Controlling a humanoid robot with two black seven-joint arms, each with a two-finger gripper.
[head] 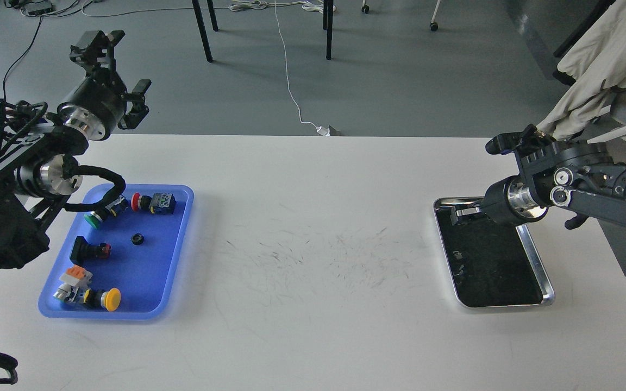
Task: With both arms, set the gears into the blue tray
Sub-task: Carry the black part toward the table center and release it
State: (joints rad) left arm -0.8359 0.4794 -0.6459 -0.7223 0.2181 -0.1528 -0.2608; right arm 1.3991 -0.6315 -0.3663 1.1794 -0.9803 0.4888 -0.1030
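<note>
One gear [137, 239] lies flat in the middle of the blue tray [180, 244], clear of the button switches [152, 202] around it. A second gear cannot be made out; a small speck on the dark mat of the silver tray [536, 260] may be it, but it is too small to tell.

The right end effector [465, 213] reaches low over the far left corner of the silver tray, and its fingers are closed. The left end effector [112, 76] is raised beyond the table edge [313, 137], fingers spread wide and holding nothing.

The step in hand looks like a pick from the silver tray. To do it well, the right arm should come straight down over the gear, close across its rim, and lift clear of the tray's raised lip before crossing the table.
</note>
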